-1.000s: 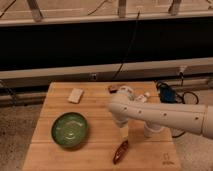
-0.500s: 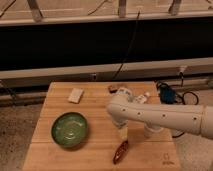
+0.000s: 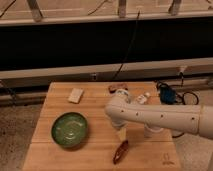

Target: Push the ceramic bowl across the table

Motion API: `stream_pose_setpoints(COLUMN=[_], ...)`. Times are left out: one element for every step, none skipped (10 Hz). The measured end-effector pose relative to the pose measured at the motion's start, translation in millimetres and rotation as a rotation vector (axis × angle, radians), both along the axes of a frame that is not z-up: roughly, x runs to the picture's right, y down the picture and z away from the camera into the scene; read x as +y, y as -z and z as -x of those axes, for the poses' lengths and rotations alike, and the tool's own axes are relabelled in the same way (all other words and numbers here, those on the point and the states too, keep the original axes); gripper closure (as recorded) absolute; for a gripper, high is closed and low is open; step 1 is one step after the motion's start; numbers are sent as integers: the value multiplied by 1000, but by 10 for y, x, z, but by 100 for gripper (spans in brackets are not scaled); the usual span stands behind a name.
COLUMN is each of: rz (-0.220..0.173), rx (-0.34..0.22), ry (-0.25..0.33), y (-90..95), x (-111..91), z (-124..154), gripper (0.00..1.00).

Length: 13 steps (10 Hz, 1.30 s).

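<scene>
The ceramic bowl (image 3: 70,130) is round, glossy green and empty, and it sits on the front left part of the wooden table (image 3: 95,112). My white arm reaches in from the right across the table's middle. My gripper (image 3: 121,134) points down at the tabletop to the right of the bowl, about a bowl's width from its rim and not touching it.
A reddish-brown elongated object (image 3: 120,151) lies just in front of the gripper. A tan block (image 3: 76,95) sits at the back left. A small brown item (image 3: 117,88), a white bottle (image 3: 143,98) and a blue-black device with cables (image 3: 167,93) are at the back right. A whitish cup (image 3: 152,131) stands under the arm.
</scene>
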<state>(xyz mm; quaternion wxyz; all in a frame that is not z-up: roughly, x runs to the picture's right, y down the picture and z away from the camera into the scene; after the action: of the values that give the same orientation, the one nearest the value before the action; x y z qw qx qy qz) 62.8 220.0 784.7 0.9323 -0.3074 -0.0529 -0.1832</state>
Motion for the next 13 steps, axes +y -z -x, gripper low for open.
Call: stream_pose_setpoints(rz=[2,3,6,7,11,11,12,14,17,19,23,23,24], rx=[-4,-6,-9,-12,-15,-17,-20,-23,-28,-33,-36,-35,-37], ry=[2,4,8,10,12,15,17,20,25,28,29,31,33], y=[5,5,4,7,10,8,9,7,9,11,17,15,13], x=[11,22,41,53,70,77,82,97,112,125,139,140,154], z=[22,34,53,72,87,94,112,129,158,186,203,196,193], gripper=[20,20,20,20,20,20,20,20,20,20,21,21,21])
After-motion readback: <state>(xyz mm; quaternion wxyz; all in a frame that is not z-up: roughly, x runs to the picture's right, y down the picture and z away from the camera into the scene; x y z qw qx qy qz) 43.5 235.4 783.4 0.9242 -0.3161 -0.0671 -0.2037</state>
